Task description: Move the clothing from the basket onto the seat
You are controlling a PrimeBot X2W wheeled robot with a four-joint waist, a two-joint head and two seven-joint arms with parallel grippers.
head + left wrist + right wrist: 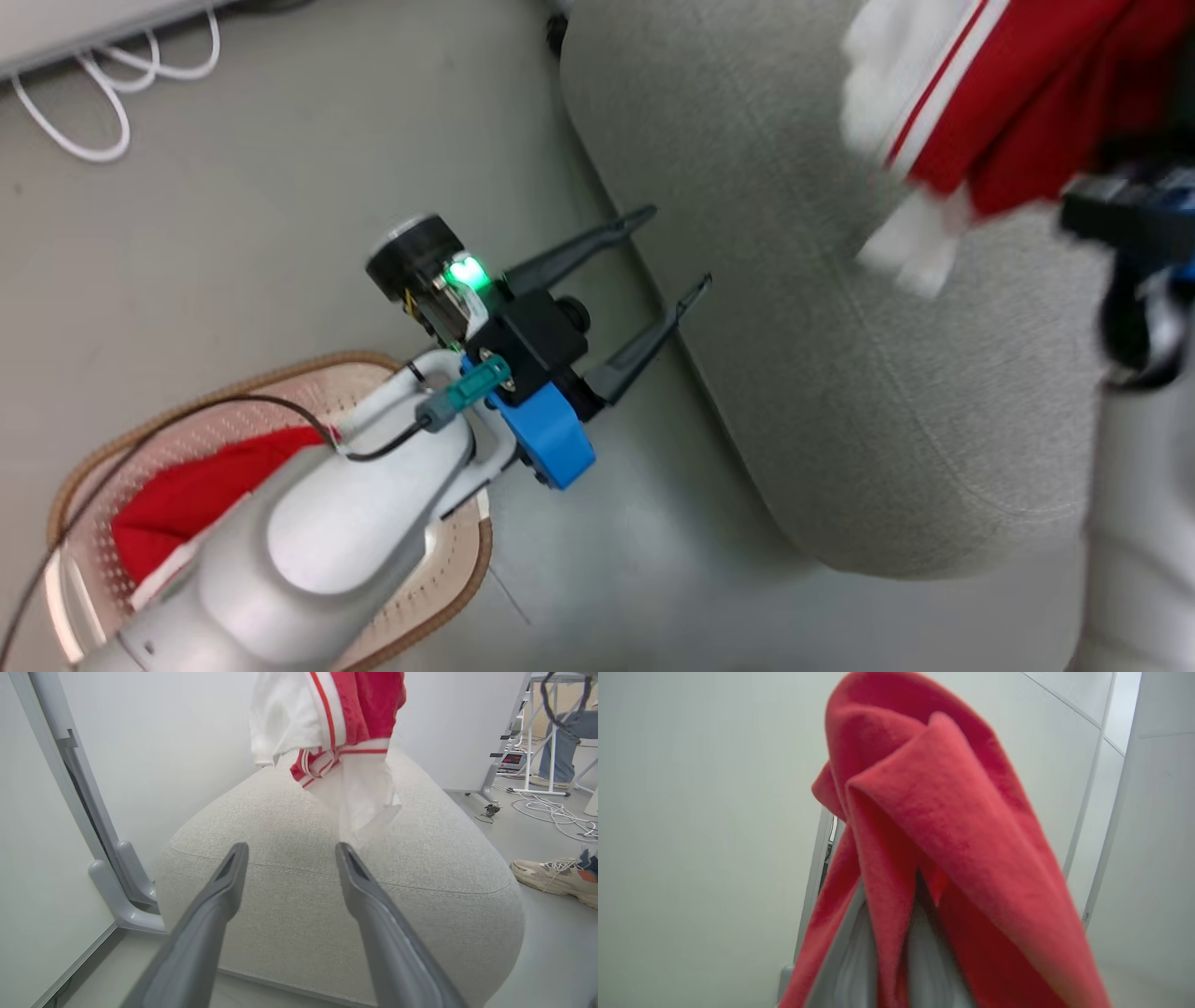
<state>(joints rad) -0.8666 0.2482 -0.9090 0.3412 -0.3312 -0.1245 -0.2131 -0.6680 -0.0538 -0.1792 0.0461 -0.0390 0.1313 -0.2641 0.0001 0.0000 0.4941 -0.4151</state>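
While one red garment (1018,103) hangs above the seat (840,373), the job looks about half done. Nothing lies flat on the cushion yet, and a second red garment (196,495) is still bunched in the basket (486,555). What seems left is to lower and release the first piece, then fetch the other.

The hanging piece is soft and fleecy, bright red with white trim and thin red stripes. Its pale lower edge dangles close to the seat top; whether it touches cannot be told. The right tool (887,952) pinches a fold of it, and cloth drapes over both fingers.

The left tool (677,246) has its long dark fingers spread and holds nothing. It points at the seat's side, over the smooth grey floor (233,233) between basket and seat.

The seat is large, grey, coarsely woven and round-cornered, with a seam near its top edge. The basket is pale perforated plastic with a brown braided-look rim.
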